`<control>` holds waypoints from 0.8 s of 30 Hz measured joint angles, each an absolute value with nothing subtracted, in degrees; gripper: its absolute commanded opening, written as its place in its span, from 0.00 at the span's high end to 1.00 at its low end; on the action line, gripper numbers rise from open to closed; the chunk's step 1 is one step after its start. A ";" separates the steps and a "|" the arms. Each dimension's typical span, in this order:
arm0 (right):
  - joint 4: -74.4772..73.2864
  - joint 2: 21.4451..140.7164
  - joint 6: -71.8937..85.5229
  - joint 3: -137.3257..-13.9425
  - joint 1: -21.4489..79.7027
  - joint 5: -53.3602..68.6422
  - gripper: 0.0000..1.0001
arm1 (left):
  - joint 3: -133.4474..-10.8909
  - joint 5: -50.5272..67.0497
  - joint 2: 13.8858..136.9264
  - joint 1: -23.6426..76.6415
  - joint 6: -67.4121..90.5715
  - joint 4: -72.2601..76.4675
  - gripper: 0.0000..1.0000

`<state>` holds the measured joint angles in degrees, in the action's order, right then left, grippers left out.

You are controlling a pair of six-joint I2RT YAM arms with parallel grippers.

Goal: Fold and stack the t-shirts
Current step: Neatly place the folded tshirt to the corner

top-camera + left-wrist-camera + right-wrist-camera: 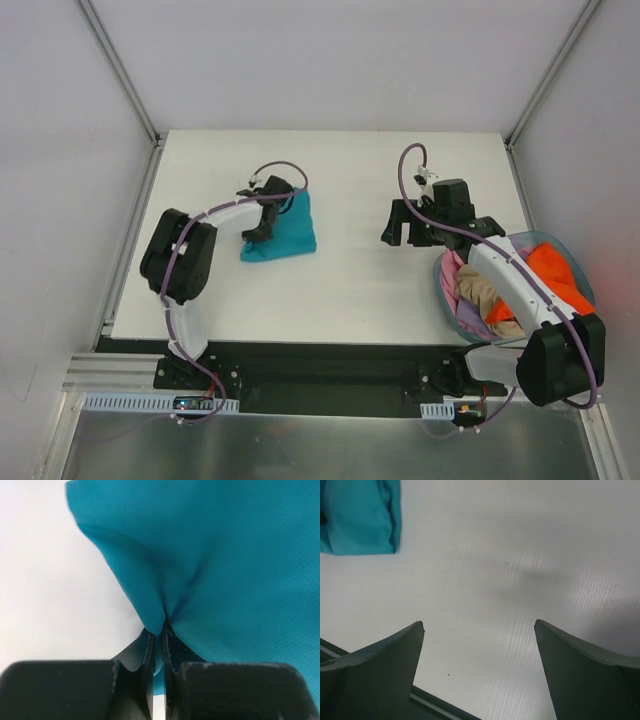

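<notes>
A folded teal t-shirt (288,232) lies on the white table, left of the middle. My left gripper (262,226) sits at its left edge. The left wrist view shows that gripper (162,632) shut on a pinched fold of the teal t-shirt (225,555), with the cloth drawn up into a ridge. My right gripper (400,232) hovers open over bare table right of the middle. Nothing lies between its fingers (479,626), and the teal t-shirt (360,515) shows at that view's top left corner. More t-shirts, orange (555,275), tan (485,290) and pink (452,268), lie bunched in the basket.
The round blue-grey basket (463,322) stands at the table's right edge, partly under my right arm. White walls close in the table on the left, back and right. A dark rail runs along the near edge (435,707).
</notes>
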<state>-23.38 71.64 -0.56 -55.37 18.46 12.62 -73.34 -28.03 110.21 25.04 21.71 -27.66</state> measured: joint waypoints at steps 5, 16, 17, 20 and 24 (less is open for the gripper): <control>-23.44 72.58 -0.97 -55.40 18.46 12.67 0.03 | -56.47 -33.10 98.15 22.41 18.39 -31.14 1.00; -22.70 74.30 -1.23 -56.03 18.46 12.91 0.03 | -52.64 -34.46 93.08 5.61 10.79 -32.34 1.00; -22.57 74.28 -1.34 -56.03 18.44 12.91 0.03 | -52.90 -35.00 94.26 4.73 9.76 -31.99 1.00; -22.37 74.28 -1.50 -56.03 18.24 13.04 0.03 | -53.30 -35.48 97.67 2.31 7.57 -30.81 1.00; -22.24 74.32 -1.56 -56.03 17.56 13.32 0.03 | -53.93 -37.36 98.59 -1.76 6.72 -30.17 1.00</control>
